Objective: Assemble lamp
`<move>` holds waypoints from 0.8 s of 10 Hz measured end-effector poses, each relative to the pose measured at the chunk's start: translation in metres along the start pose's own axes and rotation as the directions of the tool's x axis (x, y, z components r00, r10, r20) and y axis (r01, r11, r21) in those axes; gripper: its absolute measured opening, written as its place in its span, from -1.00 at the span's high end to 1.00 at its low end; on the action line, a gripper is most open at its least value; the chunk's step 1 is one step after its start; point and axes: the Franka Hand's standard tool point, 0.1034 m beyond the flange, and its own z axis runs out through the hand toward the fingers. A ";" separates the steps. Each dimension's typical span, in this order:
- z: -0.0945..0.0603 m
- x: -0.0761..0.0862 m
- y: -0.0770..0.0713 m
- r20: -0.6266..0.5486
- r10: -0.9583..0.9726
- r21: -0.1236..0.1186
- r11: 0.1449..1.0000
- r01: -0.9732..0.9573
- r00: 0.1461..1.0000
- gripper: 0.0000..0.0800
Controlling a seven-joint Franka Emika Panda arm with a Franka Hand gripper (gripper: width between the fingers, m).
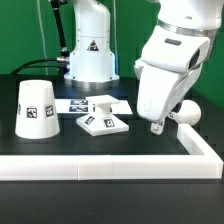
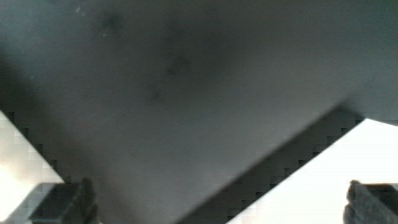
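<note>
We find the shade (image 1: 35, 107) standing wide end down at the exterior view's left, the base (image 1: 104, 121) flat mid-table, and the bulb (image 1: 186, 112) lying loose at the right. The gripper (image 1: 155, 127) hangs just beside the bulb, fingers (image 2: 54, 205) spread and holding nothing. We judge it is not positioned for a pickup.

The shade (image 1: 37, 108) is white with a black-and-white square tag; the base (image 1: 105, 121) is white, carrying like tags; the bulb (image 1: 185, 112) is plain white; the marker board (image 1: 69, 104) is white with black tags; the table (image 1: 60, 146) is black, its rail (image 1: 110, 165) white; the pedestal (image 1: 88, 55) is white with a black triangle; the gripper (image 1: 155, 128) is white, fingers (image 2: 54, 205) dark.
</note>
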 end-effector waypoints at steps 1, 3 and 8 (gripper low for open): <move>0.000 0.000 0.000 0.000 0.000 0.000 1.000 0.000 1.000 -0.75; 0.000 0.000 0.000 0.000 0.000 0.000 1.000 0.000 1.000 -0.75; -0.008 -0.072 -0.011 -0.044 0.078 -0.052 0.995 -0.080 0.996 -0.75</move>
